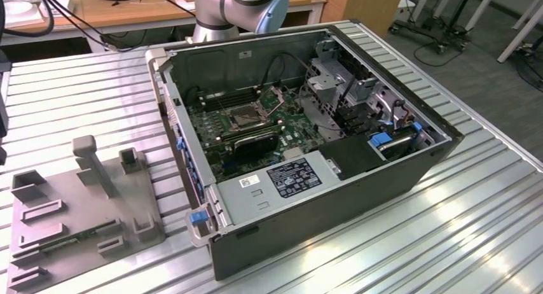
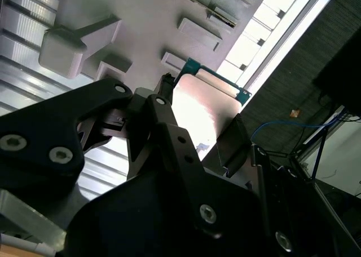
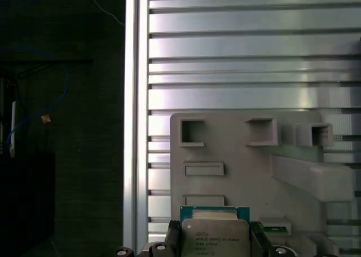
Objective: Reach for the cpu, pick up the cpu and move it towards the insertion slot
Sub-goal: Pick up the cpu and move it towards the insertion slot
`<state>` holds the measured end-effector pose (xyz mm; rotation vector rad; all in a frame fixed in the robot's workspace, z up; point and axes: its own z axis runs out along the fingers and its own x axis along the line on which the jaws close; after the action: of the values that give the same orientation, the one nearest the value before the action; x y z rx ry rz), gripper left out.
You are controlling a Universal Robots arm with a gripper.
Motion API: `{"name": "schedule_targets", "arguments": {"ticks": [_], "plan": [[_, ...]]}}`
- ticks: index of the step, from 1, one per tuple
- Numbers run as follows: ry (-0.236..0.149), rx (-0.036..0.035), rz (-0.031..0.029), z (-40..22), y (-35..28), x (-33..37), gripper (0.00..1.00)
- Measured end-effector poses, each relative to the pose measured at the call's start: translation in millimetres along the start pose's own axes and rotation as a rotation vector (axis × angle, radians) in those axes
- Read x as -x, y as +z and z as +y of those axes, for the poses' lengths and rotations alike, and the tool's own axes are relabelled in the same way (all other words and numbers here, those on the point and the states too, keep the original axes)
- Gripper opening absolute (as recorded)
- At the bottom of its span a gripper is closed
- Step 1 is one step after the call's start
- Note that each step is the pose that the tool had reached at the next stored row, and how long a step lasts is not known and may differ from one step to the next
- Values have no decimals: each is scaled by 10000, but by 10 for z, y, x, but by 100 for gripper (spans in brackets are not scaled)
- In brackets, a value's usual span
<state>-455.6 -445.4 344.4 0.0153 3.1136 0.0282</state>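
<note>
The cpu, a pale silver square chip with a thin green rim, sits between my gripper's black fingers, and the gripper is shut on it. It hangs well above the grey plastic tray. In the second wrist view the cpu shows edge-on as a pale plate with a teal rim, clamped by the dark fingers. The insertion slot, a small metal-framed socket with a dark centre, lies on the green motherboard inside the open computer case.
The grey tray with raised blocks stands at the exterior view's left of the case and holds a narrow green memory strip. Everything rests on a ribbed metal table. The arm's base rises behind the case. Drive cages and cables crowd the case's far side.
</note>
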Motion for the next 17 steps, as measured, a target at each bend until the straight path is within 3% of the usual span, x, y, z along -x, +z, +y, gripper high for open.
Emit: {"name": "schedule_targets", "arguments": {"ticks": [17], "plan": [[0, 3, 2, 0, -19, 32, 55]]}}
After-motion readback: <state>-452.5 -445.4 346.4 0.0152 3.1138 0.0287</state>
